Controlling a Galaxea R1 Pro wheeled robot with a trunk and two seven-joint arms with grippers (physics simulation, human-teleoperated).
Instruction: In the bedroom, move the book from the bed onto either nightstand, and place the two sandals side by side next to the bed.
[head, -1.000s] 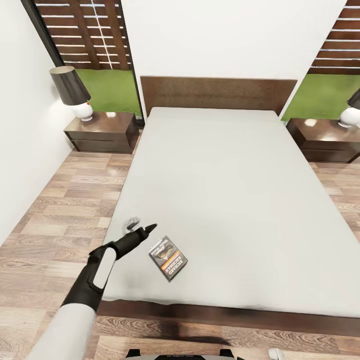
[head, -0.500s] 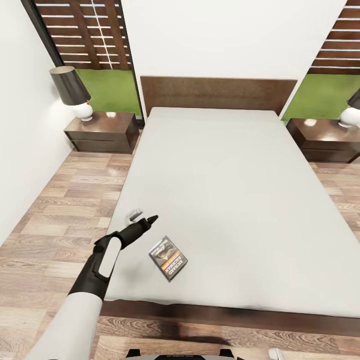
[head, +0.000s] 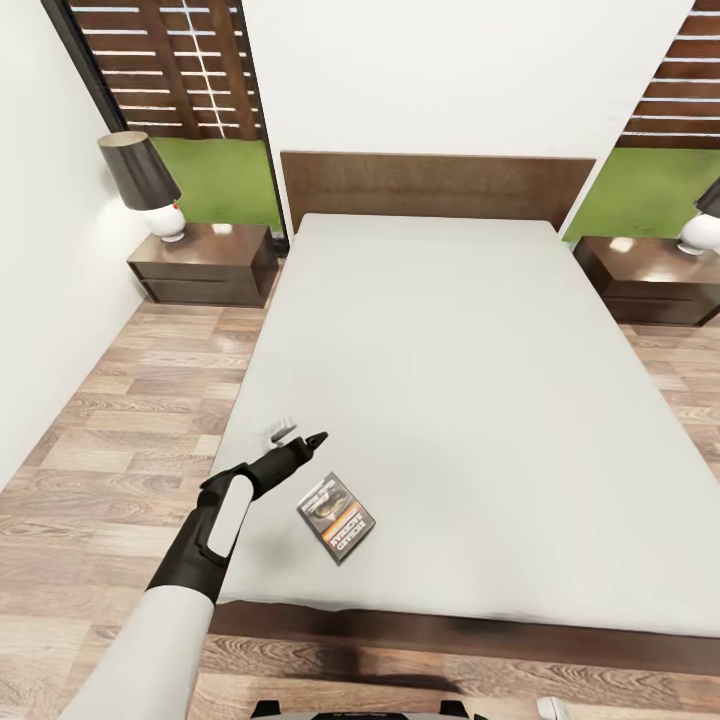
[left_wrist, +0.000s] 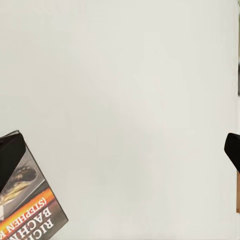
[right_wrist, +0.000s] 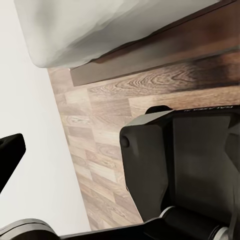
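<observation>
book (head: 336, 516) lies flat near the bed's (head: 450, 380) foot edge, left corner. left gripper (head: 300, 437) hovers just beside it, fingers wide. reach step; next, lower over it and close.

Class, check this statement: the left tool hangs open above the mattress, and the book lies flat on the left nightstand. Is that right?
Not quite. The book lies flat on the bed's grey mattress near the foot end, not on the left nightstand, which carries a lamp. The head view shows it. The rest stands: the left tool hangs open above the mattress, just beside the book.
</observation>
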